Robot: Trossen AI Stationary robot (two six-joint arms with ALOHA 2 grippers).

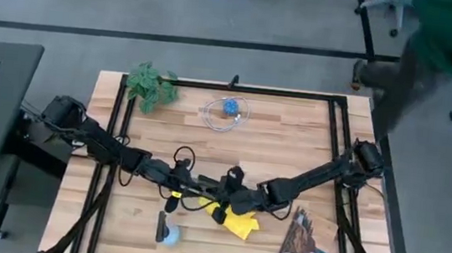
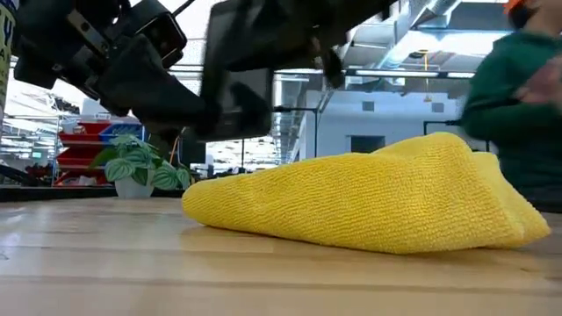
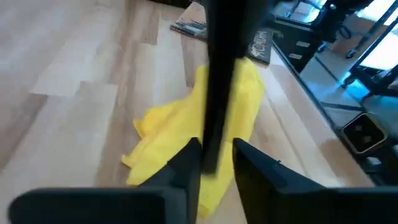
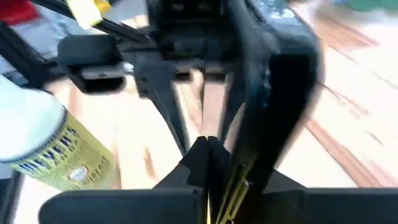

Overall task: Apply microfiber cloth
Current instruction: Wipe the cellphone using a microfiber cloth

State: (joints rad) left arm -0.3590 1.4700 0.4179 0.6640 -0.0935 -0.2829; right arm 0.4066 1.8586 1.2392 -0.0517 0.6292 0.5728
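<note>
Wooden table (image 1: 292,142): left gripper (image 3: 216,163) jaws narrow, empty above microfiber cloth (image 1: 239,222); right gripper (image 4: 208,155) jaws closed.

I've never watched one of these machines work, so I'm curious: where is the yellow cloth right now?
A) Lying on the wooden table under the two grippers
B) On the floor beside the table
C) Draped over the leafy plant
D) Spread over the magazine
A: the microfiber cloth lies rumpled on the table, apart from the plant and the magazine.

Both arms cover part of the microfiber cloth (image 1: 241,224); the person (image 1: 446,32) is blurred and cut off.
</note>
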